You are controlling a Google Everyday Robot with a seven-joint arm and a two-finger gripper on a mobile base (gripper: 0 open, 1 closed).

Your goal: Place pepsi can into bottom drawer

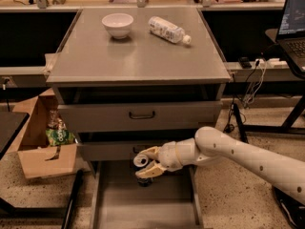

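Gripper [147, 165] clamped on pepsi can [140, 160], silver top facing up, down below counter's [138, 56] front edge approx mid, over back end of open bottom drawer [143, 204]; bowl [117, 25] & bottle [167, 30] near far edge.

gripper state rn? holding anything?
Gripper: closed on the pepsi can, over the back of the open bottom drawer.
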